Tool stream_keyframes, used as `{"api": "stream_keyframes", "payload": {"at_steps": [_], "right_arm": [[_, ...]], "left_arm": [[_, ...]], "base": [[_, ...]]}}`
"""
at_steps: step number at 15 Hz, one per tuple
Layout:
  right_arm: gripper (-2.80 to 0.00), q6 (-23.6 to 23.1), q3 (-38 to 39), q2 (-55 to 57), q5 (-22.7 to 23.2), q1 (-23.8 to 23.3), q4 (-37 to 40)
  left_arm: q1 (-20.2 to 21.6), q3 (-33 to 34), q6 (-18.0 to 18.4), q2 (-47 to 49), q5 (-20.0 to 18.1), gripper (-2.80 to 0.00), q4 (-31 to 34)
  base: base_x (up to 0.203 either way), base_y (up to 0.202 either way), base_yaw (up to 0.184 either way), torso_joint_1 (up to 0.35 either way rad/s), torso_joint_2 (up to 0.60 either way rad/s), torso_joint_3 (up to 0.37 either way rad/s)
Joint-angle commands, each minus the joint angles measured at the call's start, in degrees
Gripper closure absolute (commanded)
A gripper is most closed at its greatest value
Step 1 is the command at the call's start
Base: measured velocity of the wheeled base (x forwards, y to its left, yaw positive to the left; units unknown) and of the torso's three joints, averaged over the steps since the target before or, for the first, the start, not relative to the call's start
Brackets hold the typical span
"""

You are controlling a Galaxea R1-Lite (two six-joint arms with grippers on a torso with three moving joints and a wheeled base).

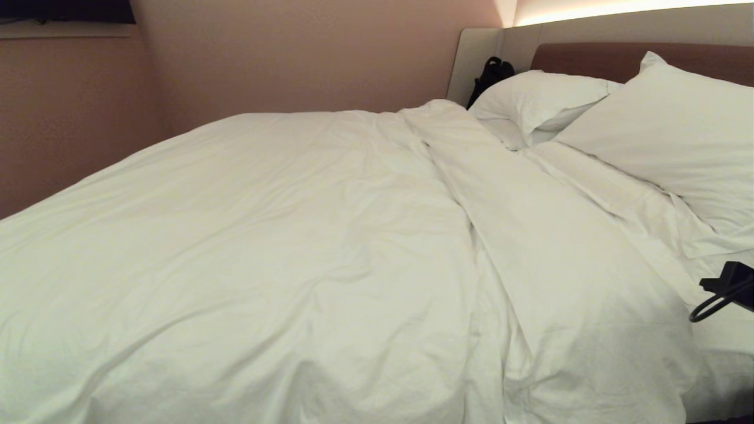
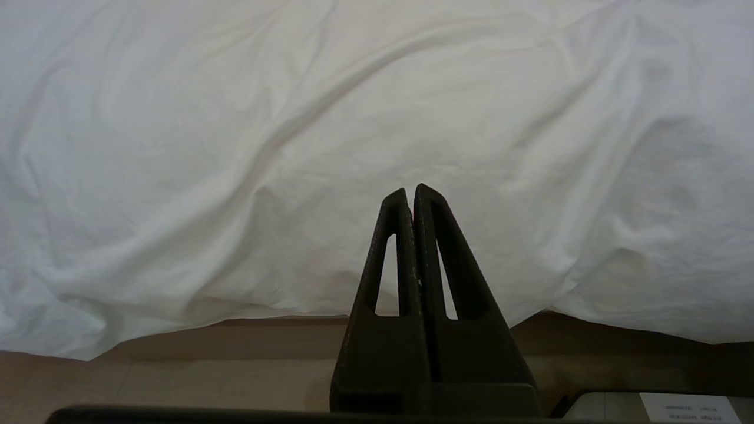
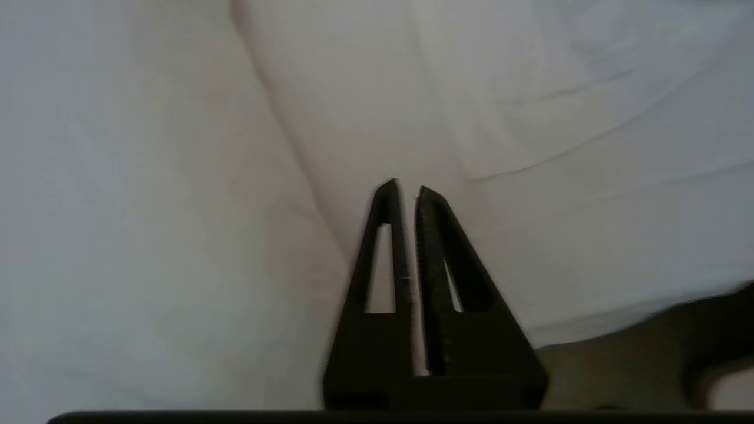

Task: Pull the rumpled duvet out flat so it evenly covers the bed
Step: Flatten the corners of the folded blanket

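The white duvet (image 1: 294, 235) lies wrinkled over most of the bed (image 1: 589, 59). A long raised fold (image 1: 500, 235) runs from near the pillows toward the near right corner. A dark part of my right arm (image 1: 727, 288) shows at the right edge, beside the mattress. In the right wrist view, my right gripper (image 3: 408, 187) is open by a narrow slit, with nothing between its fingers, close over white duvet fabric (image 3: 177, 206). My left gripper (image 2: 410, 191) is shut and empty. It is parked low, facing the duvet's hanging edge (image 2: 294, 176).
Two plump white pillows (image 1: 542, 97) (image 1: 677, 135) lean at the brown headboard. A black bag (image 1: 492, 73) sits in the far corner beside them. A pinkish wall (image 1: 70, 118) runs along the bed's left side. Wooden floor (image 2: 177, 365) shows under the duvet's edge.
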State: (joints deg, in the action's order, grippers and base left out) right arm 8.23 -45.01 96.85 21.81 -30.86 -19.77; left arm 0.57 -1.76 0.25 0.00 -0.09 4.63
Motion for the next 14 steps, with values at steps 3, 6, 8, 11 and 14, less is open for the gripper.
{"api": "stream_keyframes", "payload": {"at_steps": [3,6,8,11,14], "right_arm": [[-2.8,0.0,-1.5,5.0,26.1,-3.4,-1.0],[-2.8,-0.1,-3.9,7.0,39.0,-8.9,-0.9],[-2.8,-0.3,-4.4,8.6,46.9,-10.9,-1.0],[-2.8,-3.0,-3.6,9.4,52.1,-10.9,-0.9],[-2.8,-3.9,-3.5,11.9,56.7,-10.7,-1.1]], "left_arm": [[0.0,0.0,0.1,0.0,0.0,0.0,0.0],[0.0,0.0,0.0,0.0,0.0,0.0,0.0],[0.0,0.0,0.1,0.0,0.0,0.0,0.0],[0.0,0.0,0.0,0.0,0.0,0.0,0.0],[0.0,0.0,0.0,0.0,0.0,0.0,0.0]], "base": [[0.0,0.0,0.0,0.0,0.0,0.0],[0.0,0.0,0.0,0.0,0.0,0.0],[0.0,0.0,0.0,0.0,0.0,0.0],[0.0,0.0,0.0,0.0,0.0,0.0],[0.0,0.0,0.0,0.0,0.0,0.0]]}}
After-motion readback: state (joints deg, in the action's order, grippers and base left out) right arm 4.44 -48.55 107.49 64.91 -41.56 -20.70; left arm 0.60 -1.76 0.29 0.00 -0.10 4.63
